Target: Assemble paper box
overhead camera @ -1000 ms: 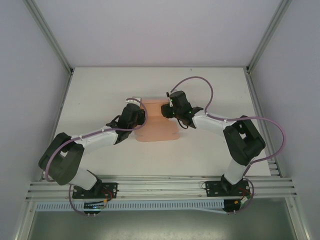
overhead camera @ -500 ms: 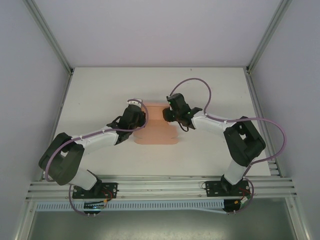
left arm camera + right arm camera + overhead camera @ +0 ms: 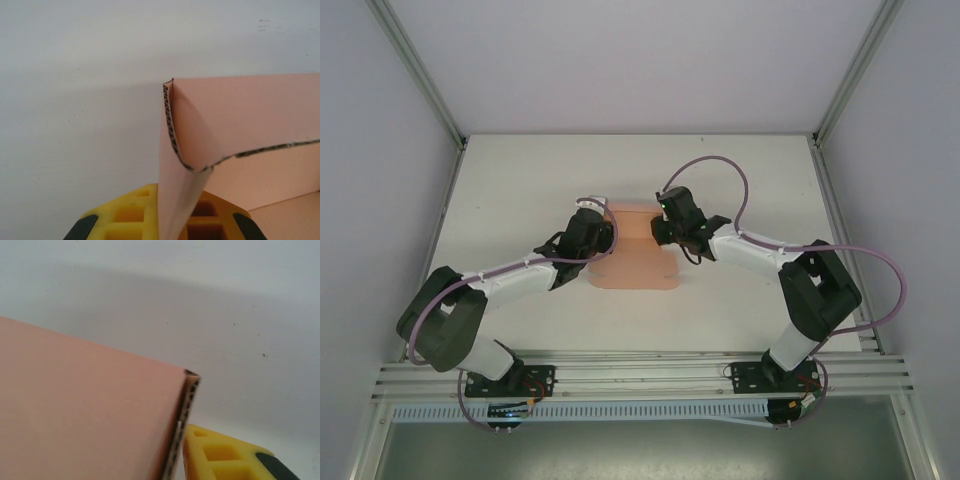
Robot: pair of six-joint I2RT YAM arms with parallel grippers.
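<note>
**A:** Quick one. Where's the box?

**B:** The salmon-pink corrugated card box (image 3: 638, 265) is part-folded, in the middle of the white surface (image 3: 520, 180), between the two wrists. The base lies flat. At least one wall stands up.

**A:** Left jaws?

**B:** Pressed together, pinching an upright flap at the box's left edge. In the left wrist view the card runs straight down between the yellow pads (image 3: 145, 197). A second pink wall meets that flap at a corner and runs off to the right.

**A:** Right jaws?

**B:** Cannot tell. The right wrist view gives one yellow finger (image 3: 220, 440) just beside the corrugated end of a pink panel. The panel lies to that finger's left. Any other finger is hidden behind the card, so the panel could be between the fingers or just alongside.

**A:** What does the next move turn on?

**B:** My read is the far-right corner. From above the right jaws sit at the far-right part of the box, where the far panel runs left to right. The right arm (image 3: 760, 250) is nearer that panel. The left arm (image 3: 510, 280) is busy holding the left flap up. So I'd say it hangs on the panel end getting between the right fingers.

**A:** Long axis?

**B:** It looks near square from above. Not calling it.
</note>
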